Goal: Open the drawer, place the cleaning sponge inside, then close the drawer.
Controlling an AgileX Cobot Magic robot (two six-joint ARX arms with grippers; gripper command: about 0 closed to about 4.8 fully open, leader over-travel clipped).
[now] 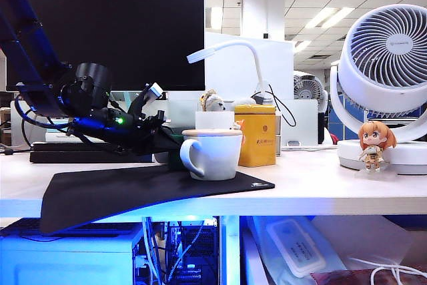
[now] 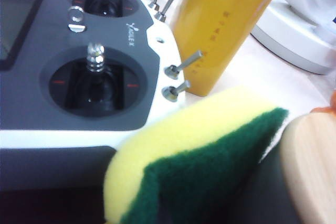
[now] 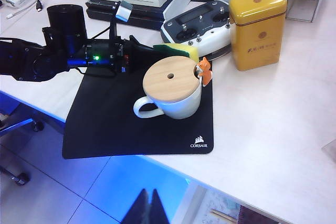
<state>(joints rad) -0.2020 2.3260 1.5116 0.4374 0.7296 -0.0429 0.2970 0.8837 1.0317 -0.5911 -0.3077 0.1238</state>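
Office desk, pale top with a black mouse mat [image 3: 121,124] on it, and behind the mat lies the cleaning sponge [image 3: 177,51], beside the white mug [image 3: 170,100] and in front of a grey-and-white radio controller [image 3: 202,22]. It is a small block, yellow foam under a dark green scouring face, and the left wrist view shows it [image 2: 199,166] close up and tilted, soft at the edges.

The left gripper [image 3: 144,53] reaches in low from the left with its jaws pinching the sponge's near end. Judging by that, the pick is the step in hand: a straight lift should clear the mug's wooden lid [image 3: 170,78] and the controller's switches, and the foam will likely squash, so a firm hold matters.

The right gripper [image 3: 150,205] hangs high over the near table edge, jaws pressed together, empty. An open drawer shows beneath the desk.
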